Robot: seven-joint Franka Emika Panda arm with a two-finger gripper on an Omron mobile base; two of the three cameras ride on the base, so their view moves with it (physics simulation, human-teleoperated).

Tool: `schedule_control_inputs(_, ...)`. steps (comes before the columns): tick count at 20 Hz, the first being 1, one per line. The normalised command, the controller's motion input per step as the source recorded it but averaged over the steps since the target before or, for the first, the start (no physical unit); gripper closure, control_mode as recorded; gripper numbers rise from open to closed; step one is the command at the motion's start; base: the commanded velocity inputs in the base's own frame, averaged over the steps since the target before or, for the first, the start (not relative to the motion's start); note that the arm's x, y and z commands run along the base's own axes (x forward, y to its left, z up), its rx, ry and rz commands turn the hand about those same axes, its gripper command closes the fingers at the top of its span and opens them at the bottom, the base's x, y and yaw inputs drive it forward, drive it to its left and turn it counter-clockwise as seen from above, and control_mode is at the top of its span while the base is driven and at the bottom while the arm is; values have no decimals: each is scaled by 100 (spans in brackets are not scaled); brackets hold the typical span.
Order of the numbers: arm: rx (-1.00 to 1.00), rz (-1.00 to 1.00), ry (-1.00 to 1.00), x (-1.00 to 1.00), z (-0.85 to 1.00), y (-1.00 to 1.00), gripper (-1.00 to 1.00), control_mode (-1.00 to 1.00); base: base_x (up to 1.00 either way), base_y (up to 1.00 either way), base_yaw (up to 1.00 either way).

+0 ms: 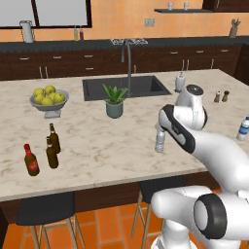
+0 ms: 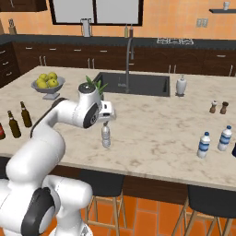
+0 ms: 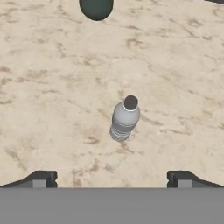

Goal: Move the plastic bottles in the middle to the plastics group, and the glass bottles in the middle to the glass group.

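1. Far left of the marble island (image 1: 97, 146) there's the glass group: a red-labelled bottle (image 1: 31, 160) nearest the front edge, and two plain brown bottles (image 1: 52, 153) just beside it, all standing upright.
2. Behind those sits a grey bowl (image 1: 48, 103) piled with yellow-green fruit (image 1: 47, 95).
3. Middle of the island: a potted plant (image 1: 115, 101) in a dark green pot, just in front of the sink (image 1: 124, 86).
4. Nearer the front edge stands the plain greyish plastic bottle (image 3: 124, 119), upright, alone on bare counter.
5. The gripper (image 3: 111, 179) hangs right above that bottle, jaws spread wide and not touching it. In the hand view the bottle sits between the two fingertips (image 3: 41, 179), a bit farther out.
6. Right end: two blue-labelled plastic bottles (image 2: 204, 145) standing near the front edge, well apart from the gripper.
7. Behind them are small salt and pepper shakers (image 2: 218, 107).
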Motion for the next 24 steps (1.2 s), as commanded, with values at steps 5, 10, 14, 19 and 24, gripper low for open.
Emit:
schedule_control_inputs(5,-3,-19,11,46,-23,14,-100,-100,0,0,0)
schedule_control_inputs(10,-4,-17,6,48,-25,13,-100,-100,0,0,0)
schedule_control_inputs(14,1,-4,0,6,-13,-10,-100,-100,0,0,0)
schedule_control_inputs(19,1,0,3,42,-23,-17,-100,-100,0,0,0)
schedule_control_inputs(24,0,0,7,12,-39,-2,-100,-100,0,0,0)
